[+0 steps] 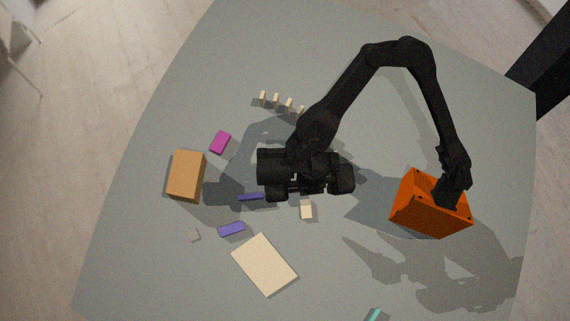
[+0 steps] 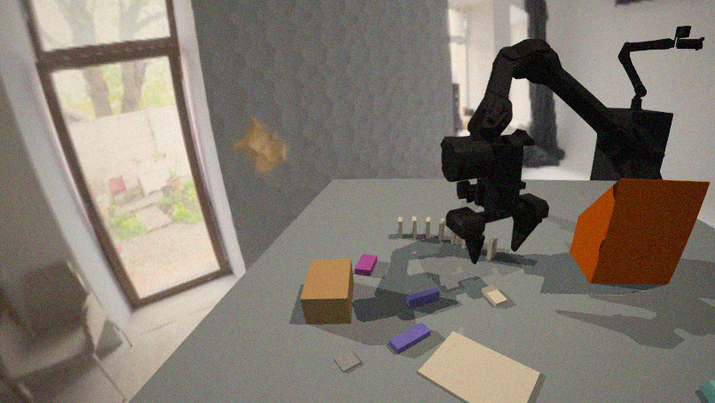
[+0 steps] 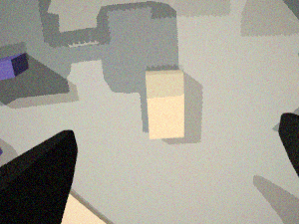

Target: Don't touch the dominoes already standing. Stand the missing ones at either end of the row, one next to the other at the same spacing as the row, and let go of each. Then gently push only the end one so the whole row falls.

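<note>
Row of standing dominoes (image 2: 440, 231) looks mostly built. One cream domino (image 1: 305, 208) is lying flat on the worktop (image 1: 358, 278), just on the near side of the row, so I'd guess that one needs standing next, then the end push. The tool (image 2: 495, 245) hangs above it, fingers spread wide, holding nothing.

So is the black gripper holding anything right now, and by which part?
Nothing is held. The black parallel-jaw gripper stands wide open above the flat-lying cream domino, fingers clear of it.
</note>
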`<state>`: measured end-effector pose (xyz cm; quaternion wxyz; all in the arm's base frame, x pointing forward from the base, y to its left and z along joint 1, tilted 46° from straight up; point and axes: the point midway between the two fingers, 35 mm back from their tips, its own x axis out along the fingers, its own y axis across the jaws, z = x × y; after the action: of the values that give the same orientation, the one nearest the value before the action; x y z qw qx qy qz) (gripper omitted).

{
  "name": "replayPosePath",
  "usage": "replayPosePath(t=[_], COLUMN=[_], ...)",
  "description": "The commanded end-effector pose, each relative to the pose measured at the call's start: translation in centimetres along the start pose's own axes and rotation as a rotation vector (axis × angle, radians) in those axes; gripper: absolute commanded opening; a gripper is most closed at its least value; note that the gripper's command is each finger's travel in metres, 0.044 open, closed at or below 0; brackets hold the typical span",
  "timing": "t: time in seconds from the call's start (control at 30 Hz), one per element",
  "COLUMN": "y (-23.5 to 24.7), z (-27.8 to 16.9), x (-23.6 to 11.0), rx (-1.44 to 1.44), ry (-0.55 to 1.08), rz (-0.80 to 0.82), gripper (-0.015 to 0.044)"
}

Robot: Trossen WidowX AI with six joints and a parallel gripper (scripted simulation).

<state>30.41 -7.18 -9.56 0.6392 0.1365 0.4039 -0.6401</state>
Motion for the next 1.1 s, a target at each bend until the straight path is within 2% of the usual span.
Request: replayPosePath(t=[0.0,0.27,0.93,1.07], y=[0.4,0.4,0.1,0.1], z=[-0.1,-0.1,-0.2,-0.2], x=[0.2,6.5,8.1,8.1], rx=[0.019,0.019,0.019,0.019], ry=[0.0,-0.002,-0.003,-0.003], rz=[0.007,0.005,0.004,0.004], gripper=[0.044,0.044,0.044,0.0335])
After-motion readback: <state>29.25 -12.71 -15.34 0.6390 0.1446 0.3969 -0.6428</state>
